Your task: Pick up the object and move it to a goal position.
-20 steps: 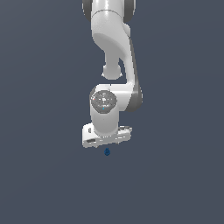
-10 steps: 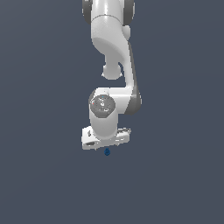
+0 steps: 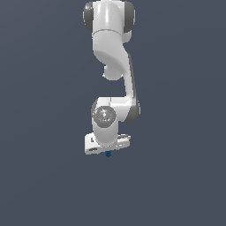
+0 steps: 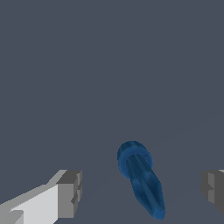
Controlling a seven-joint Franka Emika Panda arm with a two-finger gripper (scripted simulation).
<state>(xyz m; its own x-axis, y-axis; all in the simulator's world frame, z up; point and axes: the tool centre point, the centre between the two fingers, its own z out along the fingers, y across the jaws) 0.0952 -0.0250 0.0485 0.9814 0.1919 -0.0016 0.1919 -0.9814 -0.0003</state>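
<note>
Plain slate-grey surround everywhere; no edge, seam or horizon, so the table and the backdrop cannot be told apart. No other items about.

White arm hangs from above, wrist folded under, end effector pointing down.

Change noted: over the last second the end effector has sunk toward the object. A second ago a clear gap of grey lay between the two; half a second ago it had narrowed; now the small dark blue thing sits right at the underside of the end effector, with no gap visible from the exterior view.

Wrist view gives more: the object is not just a lump but an elongated blue piece, a rounded collar at one end tapering to a point at the other. It lies between the two grey fingertips, one on each side, both well clear of it. End effector is spread wide, nothing gripped.

Reading of it: the approach looks about finished and the fingers bracket the object, so closing seems the next call. The object lies slantwise to the line between the fingers, and its taper could let it slip or twist when squeezed. The lift and the carry to the goal are not yet started; no goal marker shows in either view.

Writing: none. No brand, label or numbering legible on arm, end effector or object.
</note>
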